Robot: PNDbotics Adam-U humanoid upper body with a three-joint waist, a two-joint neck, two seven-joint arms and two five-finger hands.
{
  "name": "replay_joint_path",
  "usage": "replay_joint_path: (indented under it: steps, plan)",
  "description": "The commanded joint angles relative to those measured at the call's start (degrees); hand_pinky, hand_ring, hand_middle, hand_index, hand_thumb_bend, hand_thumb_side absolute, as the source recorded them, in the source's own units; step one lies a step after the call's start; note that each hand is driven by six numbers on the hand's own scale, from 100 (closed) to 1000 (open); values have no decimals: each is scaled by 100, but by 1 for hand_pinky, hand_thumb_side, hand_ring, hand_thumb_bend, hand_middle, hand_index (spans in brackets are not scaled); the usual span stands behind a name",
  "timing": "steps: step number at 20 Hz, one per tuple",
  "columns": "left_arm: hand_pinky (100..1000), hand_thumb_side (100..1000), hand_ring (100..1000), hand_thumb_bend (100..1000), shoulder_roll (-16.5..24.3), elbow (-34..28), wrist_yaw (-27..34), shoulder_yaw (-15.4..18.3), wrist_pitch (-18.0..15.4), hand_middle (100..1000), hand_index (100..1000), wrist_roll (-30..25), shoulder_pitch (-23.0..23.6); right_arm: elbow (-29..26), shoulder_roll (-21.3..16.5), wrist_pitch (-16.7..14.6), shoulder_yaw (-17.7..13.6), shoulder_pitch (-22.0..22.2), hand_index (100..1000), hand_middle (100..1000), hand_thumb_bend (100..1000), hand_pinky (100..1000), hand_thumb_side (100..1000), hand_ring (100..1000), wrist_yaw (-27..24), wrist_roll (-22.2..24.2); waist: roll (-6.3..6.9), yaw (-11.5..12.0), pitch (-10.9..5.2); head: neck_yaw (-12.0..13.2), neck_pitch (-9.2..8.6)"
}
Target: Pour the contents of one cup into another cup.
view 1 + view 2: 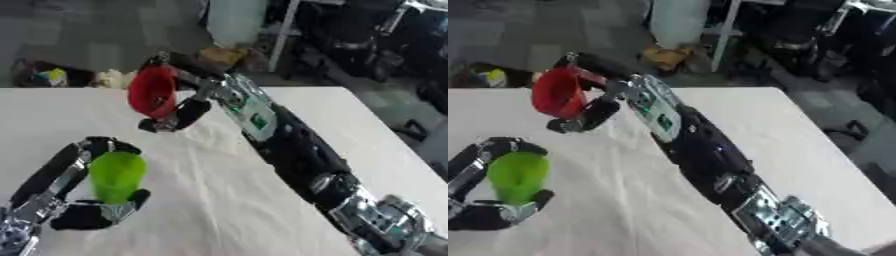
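We are seeing motion blur softening both cups, so their contents are staying unreadable. The right hand (175, 107) is covering part of the red cup (153, 91). The left hand (92, 212) is hiding the green cup's (116, 175) base, and its arm is running off the lower left edge.

This looks like a lab or workshop rather than a home; the work surface is a table (367, 130) draped in a plain white cloth (227, 200), standing on a bare grey floor (79, 40); beyond its far edge stand dark equipment and frames (385, 35), a white upright post (284, 35), and loose clutter on the floor (52, 75), too blurred to identify.
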Motion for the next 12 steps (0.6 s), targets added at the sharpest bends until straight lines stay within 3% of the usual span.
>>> replay_joint_path:
  steps: [1,7,12]
  plan:
    - [439,245,382,100,-33,11,3,74,-12,543,731,57,-115,-422,-118,-55,23,-63,464,121,320,548,332,750,113,11,27,-41,-139,23,-51]
    - [435,252,379,100,-21,6,95,157,31,540,730,142,-97,-898,-187,-150,106,22,487,130,261,560,370,719,408,-60,22,-88,-148,51,-37]
    - [429,248,375,100,-10,-83,145,156,55,537,728,129,-98,-927,-184,-259,137,60,504,136,214,567,391,696,862,-256,39,-37,-160,33,-21]
